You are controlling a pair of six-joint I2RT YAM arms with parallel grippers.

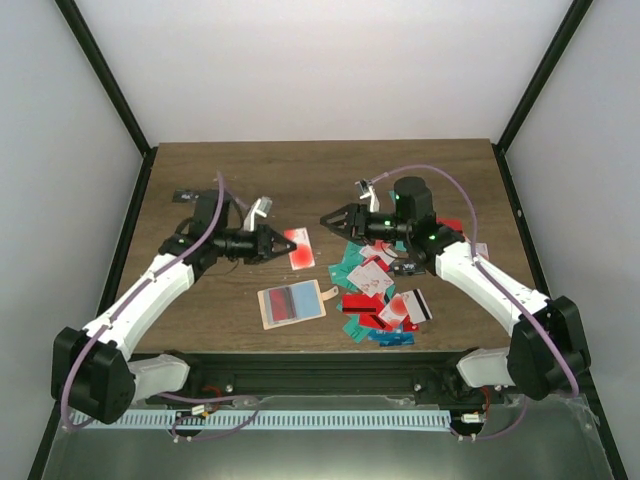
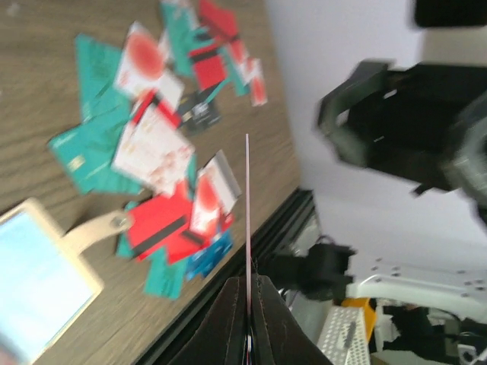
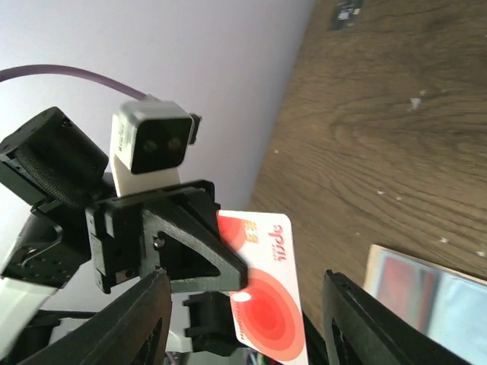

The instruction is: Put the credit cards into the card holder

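My left gripper is shut on a white credit card with a red circle, held above the table. In the left wrist view that card shows edge-on between the closed fingers. My right gripper faces it from the right, open. In the right wrist view the card hangs between my spread right fingers without touching them. The open beige card holder lies flat near the front edge. The other credit cards lie in a loose heap right of it.
A small dark flat object lies at the back left of the wooden table. The black frame rail runs along the table's front edge. The card heap spreads close to that edge.
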